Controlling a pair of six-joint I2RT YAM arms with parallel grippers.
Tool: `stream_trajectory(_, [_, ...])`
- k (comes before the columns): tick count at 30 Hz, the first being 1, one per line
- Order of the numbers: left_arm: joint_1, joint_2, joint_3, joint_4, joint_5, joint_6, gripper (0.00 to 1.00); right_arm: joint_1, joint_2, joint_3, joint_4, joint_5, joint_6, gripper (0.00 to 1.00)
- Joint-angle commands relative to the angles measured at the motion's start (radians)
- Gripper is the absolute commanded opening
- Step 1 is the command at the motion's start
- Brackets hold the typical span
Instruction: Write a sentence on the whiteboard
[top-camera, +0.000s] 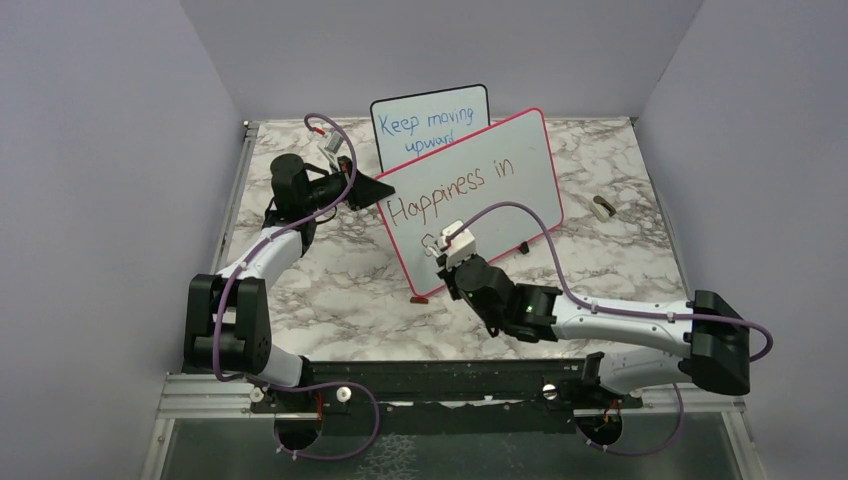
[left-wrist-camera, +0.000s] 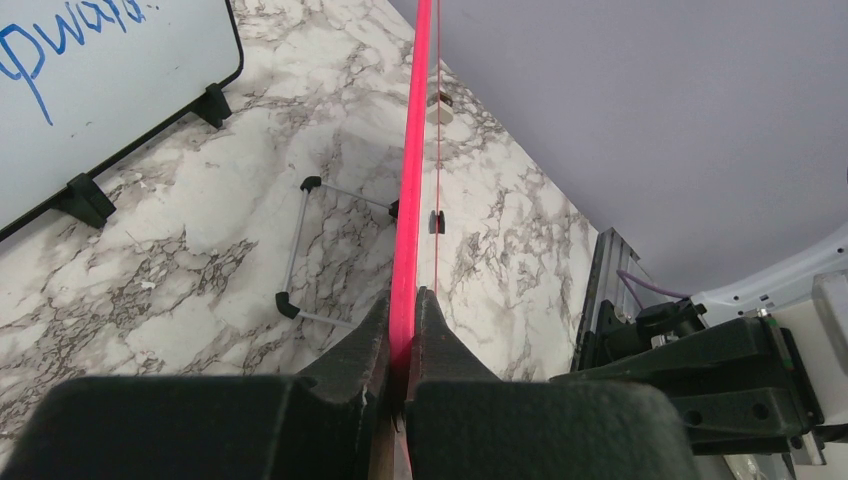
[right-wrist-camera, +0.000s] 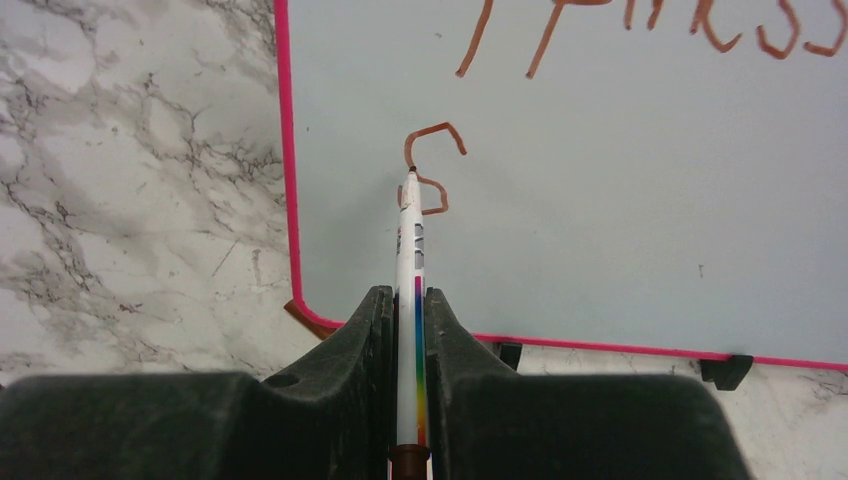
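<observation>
The pink-framed whiteboard (top-camera: 525, 205) stands tilted at mid-table. On it the brownish-red sentence (top-camera: 450, 190) reads "Happiness in". Below that, a single "S" (right-wrist-camera: 430, 170) begins a second line. My left gripper (top-camera: 372, 190) is shut on the board's left edge, and the left wrist view shows the pink frame (left-wrist-camera: 415, 150) pinched between its fingers (left-wrist-camera: 402, 310). My right gripper (right-wrist-camera: 409, 300) is shut on a white marker (right-wrist-camera: 410, 240) with a rainbow stripe. The marker's tip rests on the board at the "S". In the top view this gripper (top-camera: 450, 255) is in front of the board's lower left part.
A smaller black-framed board (top-camera: 430, 120) with blue writing stands behind the whiteboard. A small beige object (top-camera: 603, 207) lies on the marble table at the right. A brown piece (right-wrist-camera: 305, 318) lies by the board's lower left corner. Behind the board there is a wire stand (left-wrist-camera: 300, 250).
</observation>
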Motion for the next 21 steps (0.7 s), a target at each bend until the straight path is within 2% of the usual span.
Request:
stream_trajectory(1, [-0.009,0.026,-0.006,-0.073,-0.033,0.052,0.00,-0.005,-0.047,-0.016,0.001,0.082,0.006,0.01])
stream_trajectory(21, [-0.012,0.029,-0.006,-0.075,-0.033,0.053,0.00,-0.063,-0.005,-0.006,0.064,0.067,-0.003,0.01])
